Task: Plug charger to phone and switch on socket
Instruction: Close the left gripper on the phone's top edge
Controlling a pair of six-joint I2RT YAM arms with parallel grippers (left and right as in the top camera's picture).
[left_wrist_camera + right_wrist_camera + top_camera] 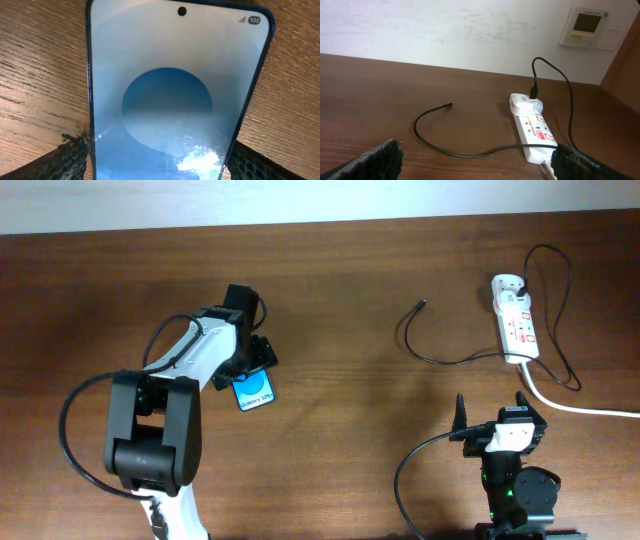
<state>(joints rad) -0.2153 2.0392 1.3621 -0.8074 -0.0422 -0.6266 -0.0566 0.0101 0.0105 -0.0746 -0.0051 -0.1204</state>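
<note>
Left of centre overhead, the slim black-edged blue-screened phone sits clamped by its long edges in the left gripper (glass, probably slippery); upper right, the limp thin black charger cable probably wants pinching behind its stiff tip; the right gripper gapes empty.

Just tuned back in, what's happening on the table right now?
The left pincer is closed on the phone, gripping its long edges, screen lit. The right pincer hangs open and empty. The charger lies loose on the table, its plug tip free, far from the phone; its other end runs into the socket.
</note>
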